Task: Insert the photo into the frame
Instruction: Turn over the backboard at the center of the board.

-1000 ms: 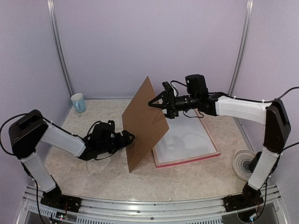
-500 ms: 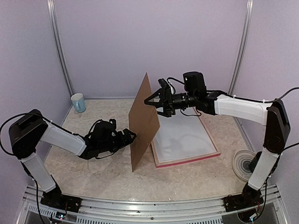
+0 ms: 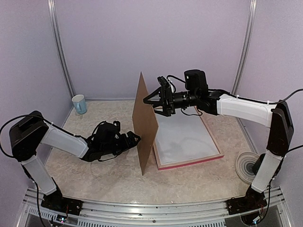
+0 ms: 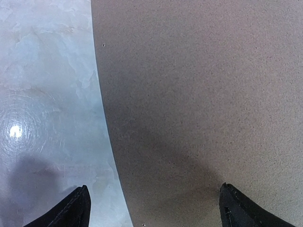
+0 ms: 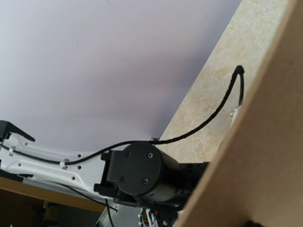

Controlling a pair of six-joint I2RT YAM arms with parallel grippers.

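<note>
A brown backing board (image 3: 145,124) stands almost upright on its lower edge, left of the frame (image 3: 191,162), whose pink rails lie flat on the table. A white sheet (image 3: 182,137) fills the frame; the photo's printed side is not in view. My right gripper (image 3: 152,101) is open, its fingertips against the board's right face near the top. My left gripper (image 3: 135,138) is open, low at the board's left face. In the left wrist view the board (image 4: 203,94) fills the right side between my spread fingertips (image 4: 78,209). The right wrist view shows the board (image 5: 258,165) close up.
A pale blue cup (image 3: 79,104) stands at the back left corner. A round white disc (image 3: 247,166) lies at the right by the right arm's base. Purple walls close in the table. A metal rail (image 3: 151,208) runs along the near edge.
The board has tipped from leaning over the frame to nearly vertical. My right gripper has moved left with its top edge. My left gripper has edged right towards the board.
</note>
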